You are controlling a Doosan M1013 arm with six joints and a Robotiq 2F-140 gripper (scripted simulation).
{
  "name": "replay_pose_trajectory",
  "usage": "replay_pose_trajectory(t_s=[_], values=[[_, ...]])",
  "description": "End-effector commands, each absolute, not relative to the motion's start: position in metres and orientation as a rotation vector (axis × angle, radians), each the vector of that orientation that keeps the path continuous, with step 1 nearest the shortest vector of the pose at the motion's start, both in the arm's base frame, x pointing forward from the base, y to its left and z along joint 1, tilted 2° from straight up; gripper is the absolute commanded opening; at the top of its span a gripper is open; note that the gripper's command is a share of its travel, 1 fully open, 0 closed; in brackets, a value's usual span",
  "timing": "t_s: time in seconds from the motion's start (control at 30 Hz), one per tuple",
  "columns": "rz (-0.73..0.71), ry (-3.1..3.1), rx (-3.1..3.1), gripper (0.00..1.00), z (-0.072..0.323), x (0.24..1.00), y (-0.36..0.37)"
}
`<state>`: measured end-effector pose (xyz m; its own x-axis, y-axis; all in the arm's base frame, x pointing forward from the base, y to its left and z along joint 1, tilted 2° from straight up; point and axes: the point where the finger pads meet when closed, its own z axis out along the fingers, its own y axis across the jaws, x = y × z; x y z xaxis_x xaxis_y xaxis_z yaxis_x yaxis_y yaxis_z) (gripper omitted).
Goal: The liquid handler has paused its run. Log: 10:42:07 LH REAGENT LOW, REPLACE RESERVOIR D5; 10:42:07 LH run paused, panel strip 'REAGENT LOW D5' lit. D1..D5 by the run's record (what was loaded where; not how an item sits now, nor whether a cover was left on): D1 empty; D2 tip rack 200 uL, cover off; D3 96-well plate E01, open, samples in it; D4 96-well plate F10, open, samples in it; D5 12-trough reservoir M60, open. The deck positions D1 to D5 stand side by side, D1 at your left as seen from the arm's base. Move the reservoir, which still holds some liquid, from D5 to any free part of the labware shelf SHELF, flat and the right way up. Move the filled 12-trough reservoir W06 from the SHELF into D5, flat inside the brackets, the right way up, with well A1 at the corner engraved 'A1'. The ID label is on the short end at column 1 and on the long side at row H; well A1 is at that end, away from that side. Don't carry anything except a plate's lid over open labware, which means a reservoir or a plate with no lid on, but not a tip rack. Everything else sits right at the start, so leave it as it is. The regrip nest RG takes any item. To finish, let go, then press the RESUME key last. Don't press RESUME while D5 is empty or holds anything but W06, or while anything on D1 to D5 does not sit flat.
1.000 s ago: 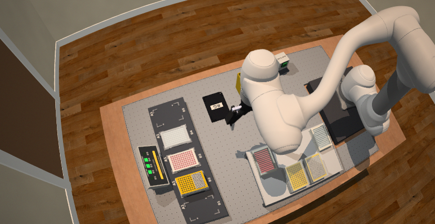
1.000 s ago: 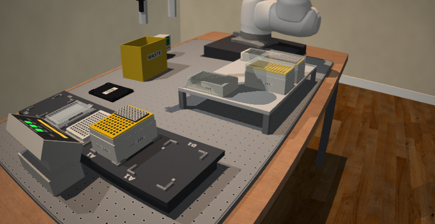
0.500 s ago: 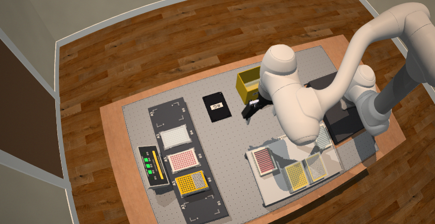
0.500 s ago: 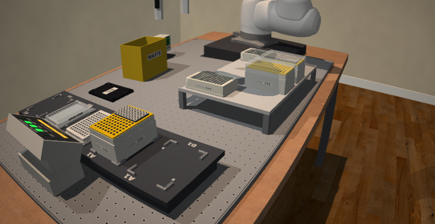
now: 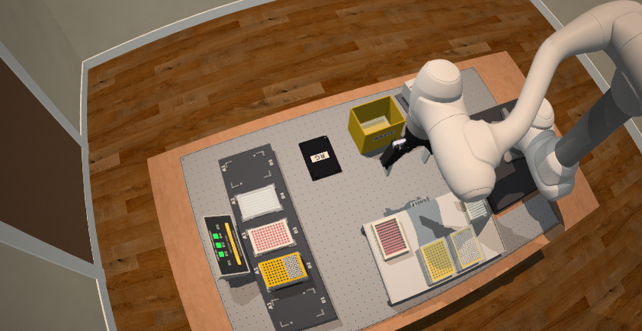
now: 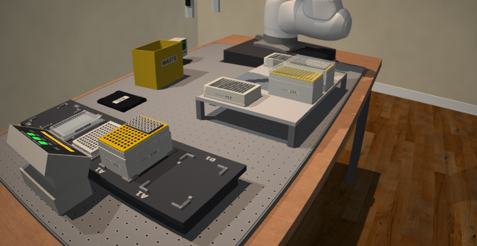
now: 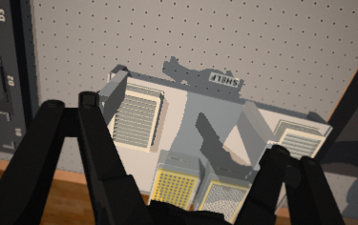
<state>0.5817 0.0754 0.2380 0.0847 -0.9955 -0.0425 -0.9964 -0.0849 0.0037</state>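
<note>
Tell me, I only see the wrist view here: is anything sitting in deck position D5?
Observer: No. In the top view, the D5 brackets on the dark deck plate hold nothing. A white 96-well plate sits next door in D4.
Operator: Both shelf reservoirs look grey to me. Do they differ?
Observer: Yes. The trough reservoir at the shelf end nearer the deck shows red stripes, while the small one by the arm's base is pale grey.
Operator: Where is the end effector?
Observer: In the exterior view, the black end effector hangs open and empty, high over the table near the yellow WASTE bin.
</note>
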Motion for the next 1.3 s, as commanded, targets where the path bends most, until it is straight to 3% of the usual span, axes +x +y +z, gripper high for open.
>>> replay_pose_trajectory(t_s=[0.0,1.27], values=[[0.053,2.107,-2.295,0.77,0.238,0.569,0.074],[0.053,2.107,-2.295,0.77,0.238,0.400,0.051]])
